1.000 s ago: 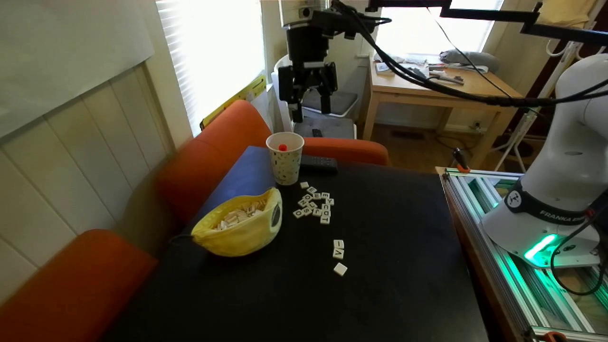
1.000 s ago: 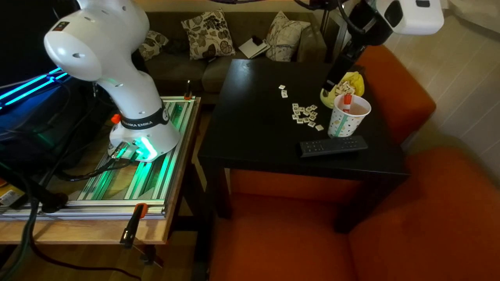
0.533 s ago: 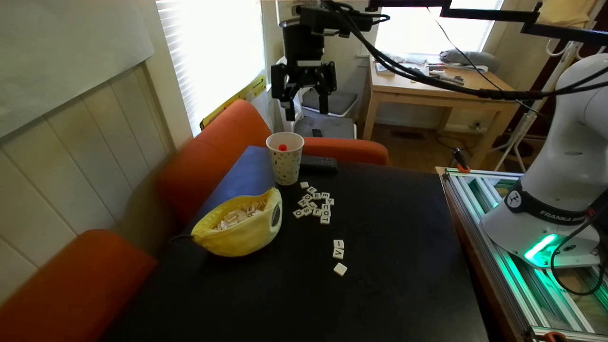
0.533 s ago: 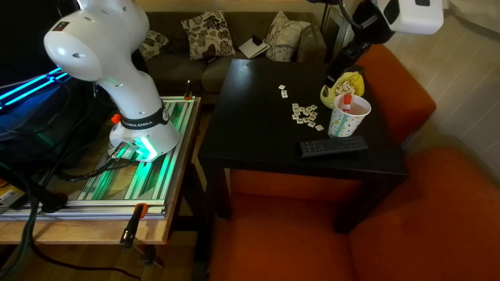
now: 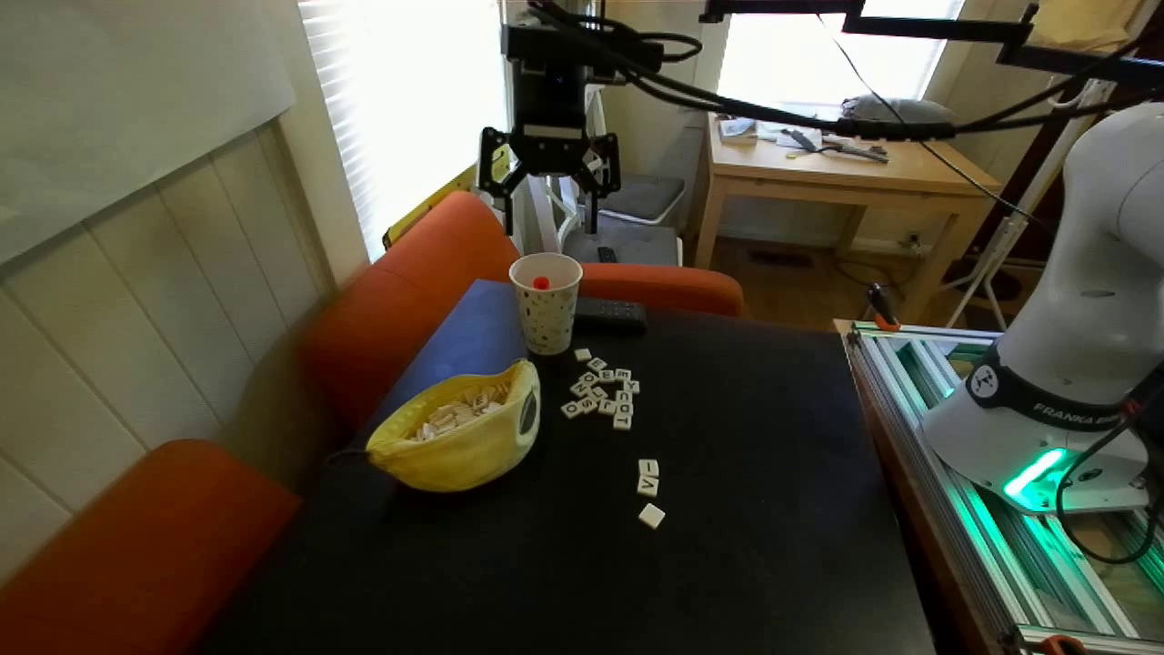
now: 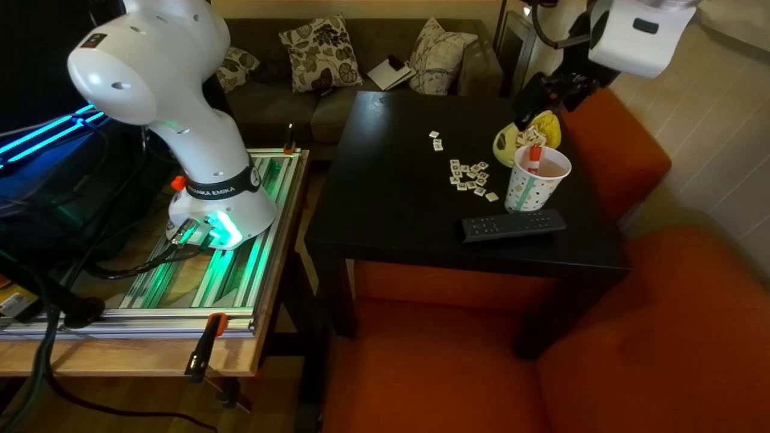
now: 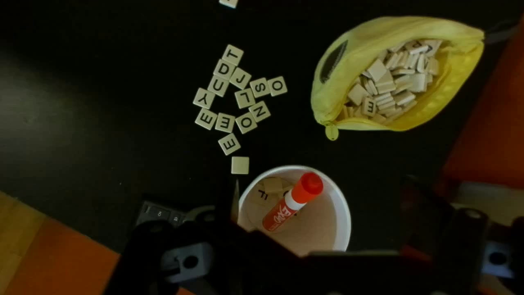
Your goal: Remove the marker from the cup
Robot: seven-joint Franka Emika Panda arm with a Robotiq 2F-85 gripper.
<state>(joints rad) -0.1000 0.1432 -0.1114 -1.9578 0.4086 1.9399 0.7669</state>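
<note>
The off-white speckled cup [image 5: 549,320] stands upright on the black table and also shows in an exterior view [image 6: 529,193]. The red marker [image 6: 535,159] leans inside it, its red cap near the rim. In the wrist view the marker [image 7: 293,201] lies slanted inside the cup [image 7: 343,217], over a few tiles at the bottom. My gripper [image 5: 550,229] is open and empty, pointing down above the cup, touching neither cup nor marker. In the wrist view my gripper [image 7: 323,194] has its dark fingers either side of the cup, whose near rim is hidden.
A yellow pouch [image 5: 473,459] full of letter tiles lies beside the cup. Loose letter tiles [image 7: 224,122] lie on the table near the cup. A black remote [image 6: 512,226] lies against the cup's other side. Orange seats [image 5: 455,250] and a wall border the table.
My gripper has moved left in an exterior view and turned, so its two fingers now show further apart, above the cup. The cup, marker, pouch and tiles have not moved.
</note>
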